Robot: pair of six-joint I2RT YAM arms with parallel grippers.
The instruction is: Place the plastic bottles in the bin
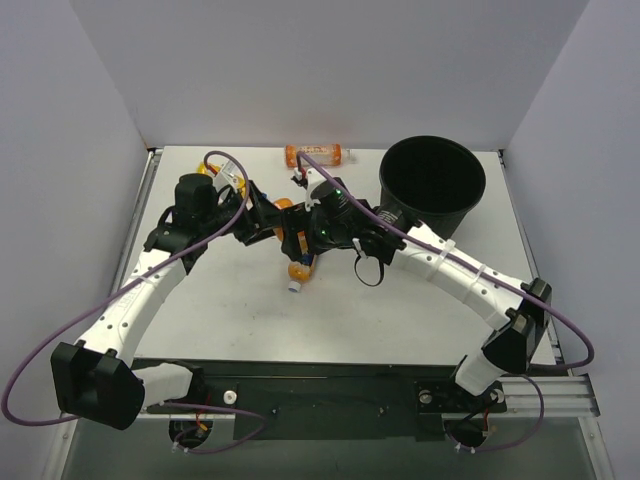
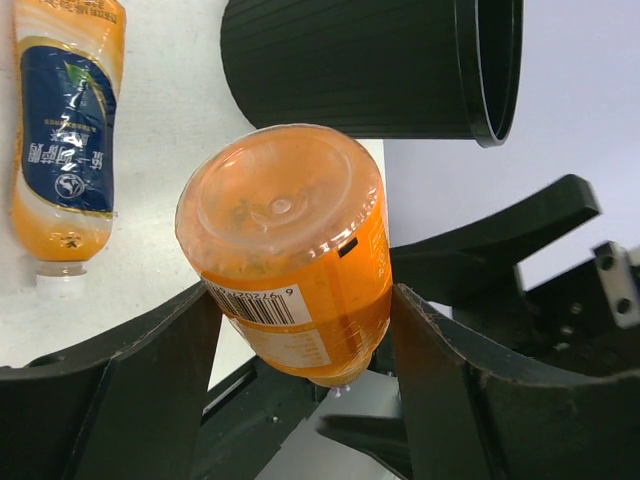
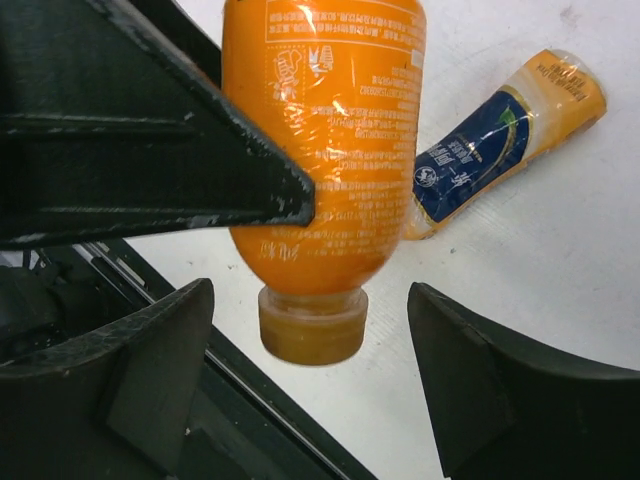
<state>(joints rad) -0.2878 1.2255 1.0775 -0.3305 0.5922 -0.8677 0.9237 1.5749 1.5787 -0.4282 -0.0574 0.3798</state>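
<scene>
My left gripper (image 2: 305, 340) is shut on an orange bottle (image 2: 285, 240) and holds it off the table, its flat base toward the left wrist camera. In the right wrist view the same bottle (image 3: 320, 150) hangs cap-down between my right gripper's (image 3: 315, 350) open fingers (image 3: 165, 345), which do not touch it. From above, both grippers meet mid-table, left (image 1: 272, 222) and right (image 1: 298, 238). A blue-labelled bottle (image 1: 298, 270) lies just below them on the table (image 2: 65, 130) (image 3: 490, 150). The black bin (image 1: 384, 180) stands back right (image 2: 370, 60).
Another orange bottle (image 1: 313, 154) lies at the table's back edge, left of the bin. A yellowish bottle (image 1: 207, 169) is partly hidden behind the left arm. Purple cables loop over both arms. Grey walls close the table on three sides.
</scene>
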